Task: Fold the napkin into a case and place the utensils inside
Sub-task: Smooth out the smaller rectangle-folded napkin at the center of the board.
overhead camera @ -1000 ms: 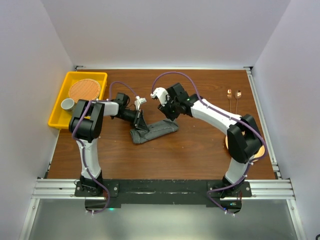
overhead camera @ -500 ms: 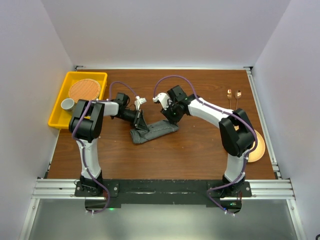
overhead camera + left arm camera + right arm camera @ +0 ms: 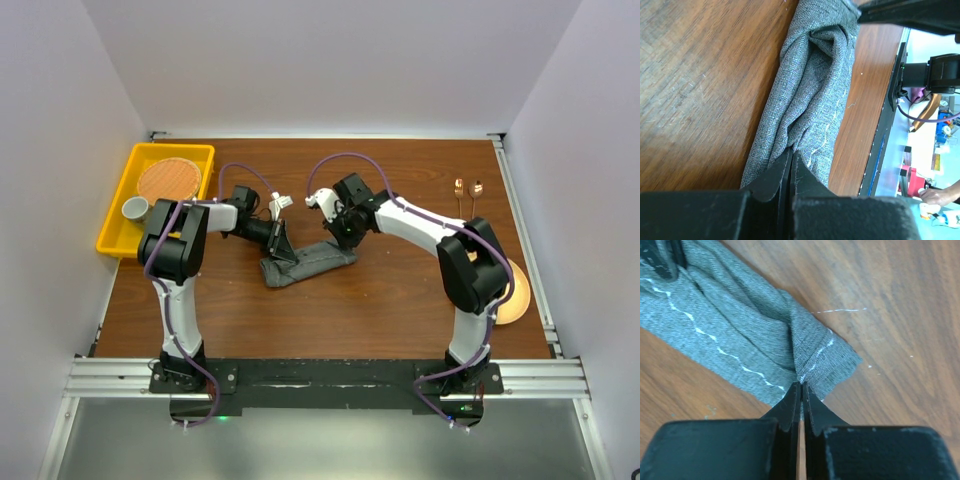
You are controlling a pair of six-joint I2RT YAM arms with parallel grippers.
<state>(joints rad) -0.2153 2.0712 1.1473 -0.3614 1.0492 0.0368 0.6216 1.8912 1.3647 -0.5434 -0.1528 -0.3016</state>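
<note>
The dark grey napkin lies bunched into a long narrow strip on the wooden table, slanting from lower left to upper right. My left gripper is shut on its left end; in the left wrist view the jaws pinch the cloth at the gripper. My right gripper is shut on the right end; in the right wrist view the gripper pinches a corner of the napkin. Two copper utensils lie at the far right of the table, away from both grippers.
A yellow tray at the far left holds a round orange plate and a small white cup. Another round orange plate lies at the right, partly behind the right arm. White walls enclose the table.
The right arm has swung in, its elbow moving left and uncovering the orange plate at the right. Its gripper has come down and shut on the napkin's right end. The left arm has not moved.
</note>
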